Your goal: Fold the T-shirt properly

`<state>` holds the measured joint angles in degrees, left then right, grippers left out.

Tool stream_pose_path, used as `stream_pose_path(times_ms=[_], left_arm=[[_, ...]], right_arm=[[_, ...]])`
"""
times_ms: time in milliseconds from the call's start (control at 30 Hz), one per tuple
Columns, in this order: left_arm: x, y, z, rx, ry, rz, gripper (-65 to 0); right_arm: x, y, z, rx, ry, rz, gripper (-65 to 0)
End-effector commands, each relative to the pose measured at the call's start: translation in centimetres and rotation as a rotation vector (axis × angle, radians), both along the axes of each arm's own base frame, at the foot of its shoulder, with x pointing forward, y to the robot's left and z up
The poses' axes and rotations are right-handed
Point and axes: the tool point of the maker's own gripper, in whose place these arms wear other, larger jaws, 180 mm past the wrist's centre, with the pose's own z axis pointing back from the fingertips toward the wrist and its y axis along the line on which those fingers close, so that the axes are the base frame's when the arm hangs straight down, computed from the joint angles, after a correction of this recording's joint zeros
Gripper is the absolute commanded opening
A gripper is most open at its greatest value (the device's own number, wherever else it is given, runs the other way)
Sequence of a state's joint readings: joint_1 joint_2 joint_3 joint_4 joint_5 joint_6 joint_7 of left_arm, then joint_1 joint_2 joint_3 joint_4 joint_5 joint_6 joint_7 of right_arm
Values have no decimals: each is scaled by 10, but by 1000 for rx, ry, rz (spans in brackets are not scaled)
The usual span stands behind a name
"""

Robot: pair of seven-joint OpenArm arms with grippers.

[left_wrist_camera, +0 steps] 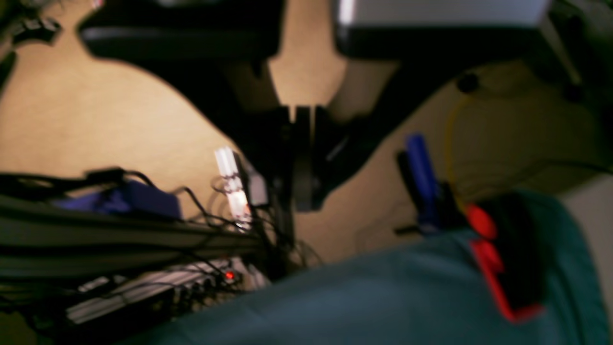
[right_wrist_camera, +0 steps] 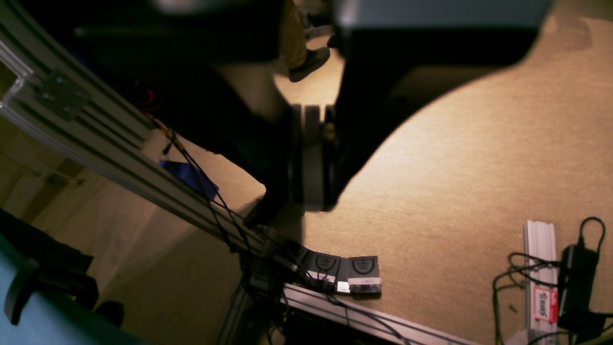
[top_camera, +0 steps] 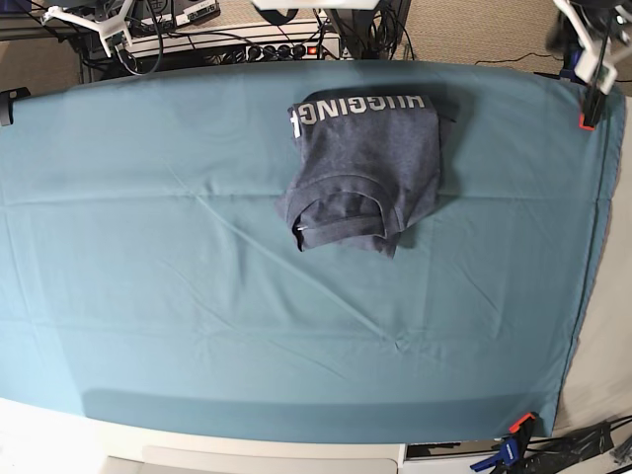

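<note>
You will find the T-shirt [top_camera: 363, 168] lying folded into a compact bundle on the teal cloth [top_camera: 178, 296] that covers the tabletop, toward the far edge and a little right of centre in the base view. Its crew neck faces the near side, and a band of white block lettering runs across its far end. One corner of the bundle splays out slightly at the near right; the rest sits flat.

Your left tool [left_wrist_camera: 301, 112] is off the tabletop, beyond the cloth's edge. In the left wrist view its jaws stand pressed together with nothing between them, above tan floor. A red clamp [left_wrist_camera: 493, 268] pins the cloth corner below it, and a blue clamp [left_wrist_camera: 421, 177] sits just beside that. That view is blurred, so finer detail on the clamps cannot be confirmed.

Your right tool [right_wrist_camera: 311, 115] is likewise closed and empty, held over tan carpet beside an aluminium frame rail [right_wrist_camera: 119, 158] with cables trailing along it. A strip of the teal cloth shows at the lower left corner of the right wrist view.

Both tools are well apart from the T-shirt. In the base view, the arms appear only at the top corners, white links at the far left [top_camera: 99, 25] and far right [top_camera: 592, 44].
</note>
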<state>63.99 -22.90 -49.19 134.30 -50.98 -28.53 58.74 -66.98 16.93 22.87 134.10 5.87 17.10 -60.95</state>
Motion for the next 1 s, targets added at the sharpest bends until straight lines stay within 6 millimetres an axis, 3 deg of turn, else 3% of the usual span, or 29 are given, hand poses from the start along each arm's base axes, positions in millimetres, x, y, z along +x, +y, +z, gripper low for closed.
stream_pose_path(times_ms=[0,67,133,233,333,433,567,667,800,867,967], left_arm=[[-8,-3,2,-10,16,0,-650],[-20,-5,-1,-25,48,6,-650],[-35,3,-16,-59,94,58,-650],[-62,20,-53,-123,176,194,-650],[-104,31,-104,-162,315,316,-650],[-143,21,-149,-248,443,386,-650],[-178,-2,-194,-336,586,467,-650],[-179,-19,-220,-379,604,502,-650],[-169,-39,-250,-345,608,422,-650],[-163,-44,-266,-272,617,366,-650],[-154,-49,-287,-142,611,247,-650]], right_arm=[[3,-2,6,-16,-16,15,-650],[9,1,6,-5,-48,28,-650],[5,-6,-5,6,-44,12,-650],[-20,-23,-43,49,39,-89,-650],[-52,-37,-88,123,148,-205,-650],[-82,-42,-130,211,237,-349,-650],[-122,-42,-174,293,336,-544,-650],[-144,-40,-201,321,353,-667,-650],[-148,-29,-231,365,350,-791,-650],[-139,-26,-244,382,316,-827,-650],[-105,-33,-264,372,129,-828,-650]])
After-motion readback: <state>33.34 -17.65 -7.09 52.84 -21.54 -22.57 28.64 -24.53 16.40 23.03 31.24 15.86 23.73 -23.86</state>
